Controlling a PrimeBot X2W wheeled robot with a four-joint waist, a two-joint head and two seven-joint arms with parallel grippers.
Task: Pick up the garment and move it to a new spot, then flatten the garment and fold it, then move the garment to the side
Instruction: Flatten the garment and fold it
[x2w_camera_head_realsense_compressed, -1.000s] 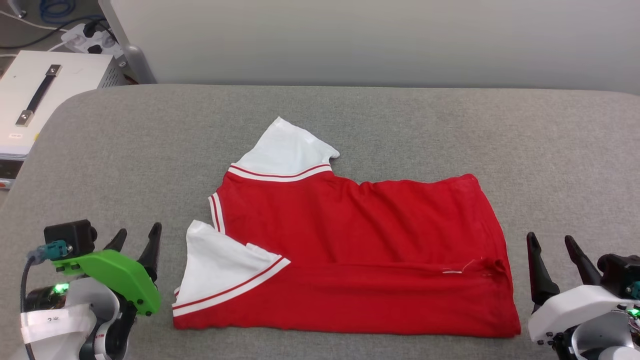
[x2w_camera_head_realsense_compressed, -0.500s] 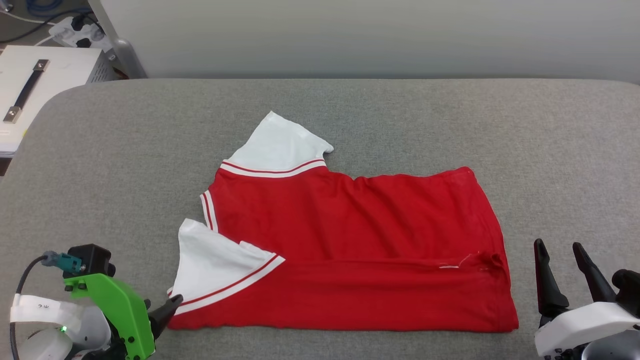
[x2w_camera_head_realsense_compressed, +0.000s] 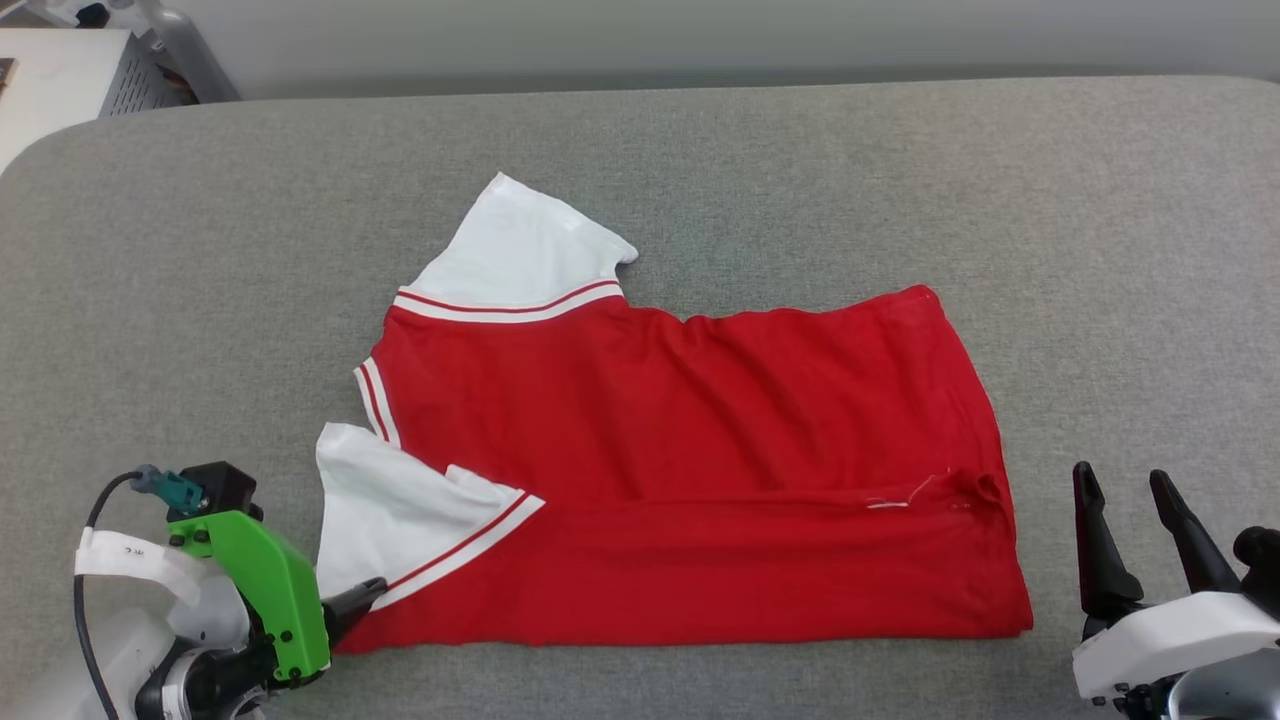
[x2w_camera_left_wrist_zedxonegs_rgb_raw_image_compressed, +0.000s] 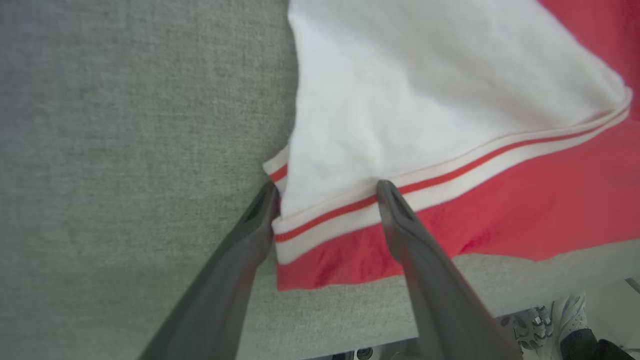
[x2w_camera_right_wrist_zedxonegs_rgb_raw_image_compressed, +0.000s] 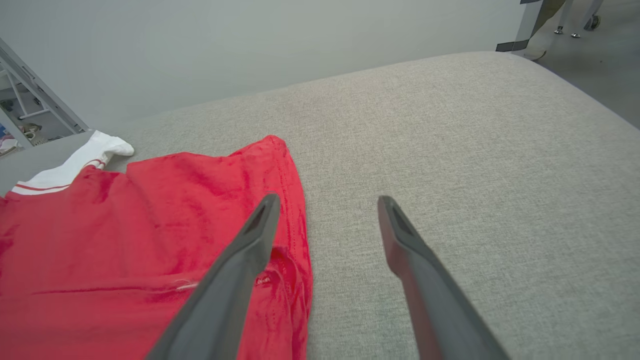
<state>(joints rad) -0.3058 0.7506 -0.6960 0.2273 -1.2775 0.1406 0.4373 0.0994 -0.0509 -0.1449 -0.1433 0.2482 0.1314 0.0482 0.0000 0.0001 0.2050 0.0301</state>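
Note:
The garment (x2w_camera_head_realsense_compressed: 690, 450), a red shirt with white sleeves and red-and-white striped trim, lies flat on the grey cushioned surface (x2w_camera_head_realsense_compressed: 800, 160), its near edge folded over. My left gripper (x2w_camera_head_realsense_compressed: 365, 597) is at the garment's near left corner. In the left wrist view the left gripper (x2w_camera_left_wrist_zedxonegs_rgb_raw_image_compressed: 327, 190) is open, its fingers straddling the striped trim (x2w_camera_left_wrist_zedxonegs_rgb_raw_image_compressed: 450, 170) of the near sleeve (x2w_camera_left_wrist_zedxonegs_rgb_raw_image_compressed: 425, 90). My right gripper (x2w_camera_head_realsense_compressed: 1125, 485) stands open just right of the garment's near right corner. The right wrist view shows the right gripper (x2w_camera_right_wrist_zedxonegs_rgb_raw_image_compressed: 325, 202) with nothing between its fingers and the garment (x2w_camera_right_wrist_zedxonegs_rgb_raw_image_compressed: 125, 235) to its left.
A white box (x2w_camera_head_realsense_compressed: 50, 70) and a metal leg (x2w_camera_head_realsense_compressed: 185, 50) stand beyond the cushion's far left corner. The cushion's near edge (x2w_camera_left_wrist_zedxonegs_rgb_raw_image_compressed: 450, 325) runs just below the garment's corner, with floor beneath. A pale wall (x2w_camera_right_wrist_zedxonegs_rgb_raw_image_compressed: 250, 45) rises behind the cushion.
My left gripper has swung in from left of the garment to its near left corner, fingers now around the sleeve trim. The head camera has tilted down. The right gripper has barely moved.

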